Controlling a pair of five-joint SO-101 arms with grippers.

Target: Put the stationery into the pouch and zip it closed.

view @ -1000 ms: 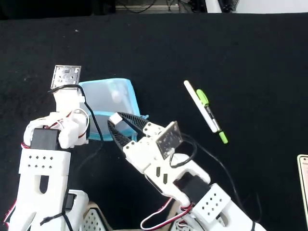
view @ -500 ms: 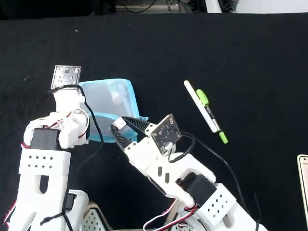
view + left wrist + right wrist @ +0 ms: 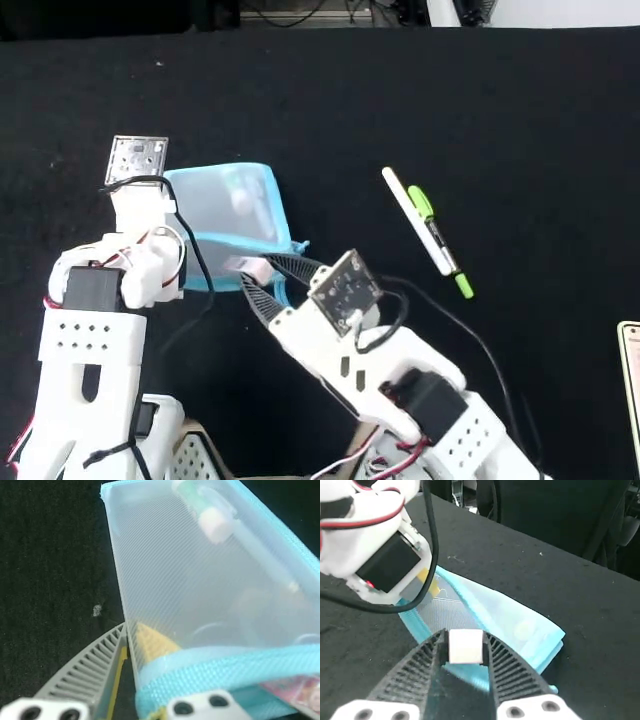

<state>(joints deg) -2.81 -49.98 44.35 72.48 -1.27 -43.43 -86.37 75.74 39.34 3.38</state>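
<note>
The white eraser (image 3: 465, 646) is pinched between the fingers of the right gripper (image 3: 262, 272) at the 5 o'clock corner of the pouch (image 3: 232, 205). The zip edge is clamped near 7 o'clock by the left gripper (image 3: 131, 647). The eraser should be pushed well inside before release (a shallow drop could snag the zip). Two pens (image 3: 428, 232) lie at 3 o'clock, close together. The approach is crowded by a black cable (image 3: 197, 262).
</note>
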